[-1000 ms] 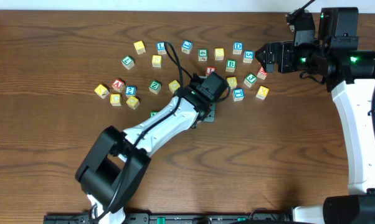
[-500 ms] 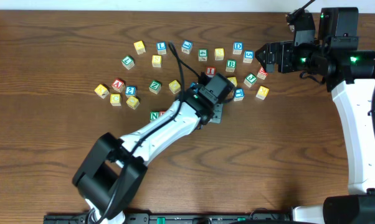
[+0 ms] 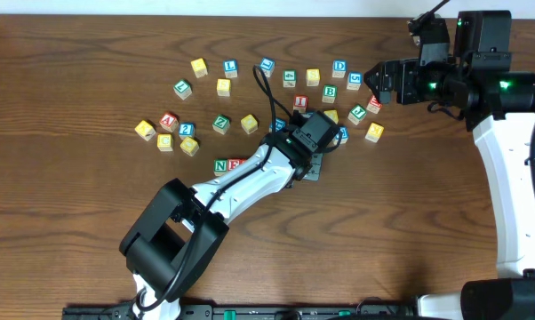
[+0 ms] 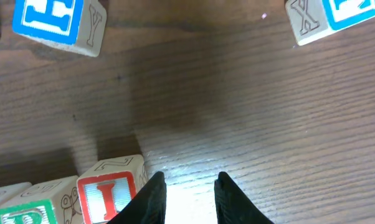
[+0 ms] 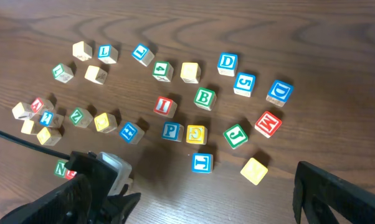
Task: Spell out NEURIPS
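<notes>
Left gripper point(image 4: 186, 180) narrowly parted, empty, low near red I point(image 3: 235, 164); sideways swing could knock it from green block point(image 3: 220, 165). Right gripper point(image 5: 190, 180) spread.

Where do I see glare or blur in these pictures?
Left wrist view: white glare on the table between the dark, soft tips of the left gripper. Right wrist view: red I cube sharp, right gripper blurred. Overhead view: even light, soft shadows.
</notes>
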